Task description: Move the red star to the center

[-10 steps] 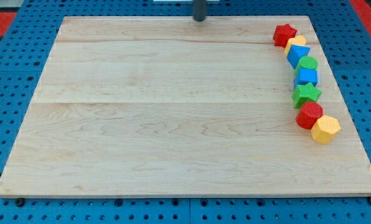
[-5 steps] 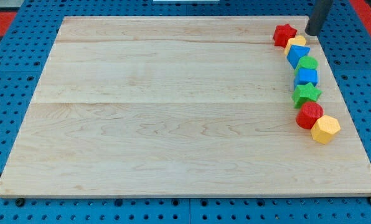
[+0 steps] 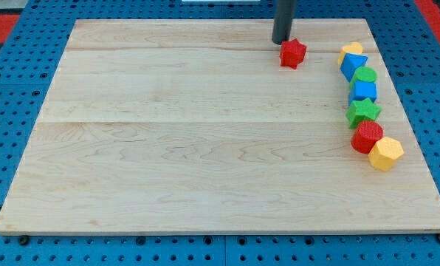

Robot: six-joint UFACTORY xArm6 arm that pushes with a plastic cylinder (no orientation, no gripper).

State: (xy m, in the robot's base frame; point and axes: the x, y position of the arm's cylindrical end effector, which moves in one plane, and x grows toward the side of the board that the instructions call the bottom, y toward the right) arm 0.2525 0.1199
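The red star (image 3: 293, 54) lies on the wooden board (image 3: 205, 133) near the view's top, right of the middle and apart from the other blocks. My tip (image 3: 280, 41) is just above and to the left of the star, close to or touching its upper left point. The rod rises out of the view's top.
A curved row of blocks runs down the board's right side: a yellow block (image 3: 351, 51), a blue block (image 3: 353, 66), a green block (image 3: 365, 75), a blue cube (image 3: 364, 91), a green star (image 3: 363, 112), a red cylinder (image 3: 367, 137), a yellow hexagon (image 3: 385, 154).
The red star has slid left, away from the top of the block row. My tip went from the top middle to the star's right, then left past it to its upper left.
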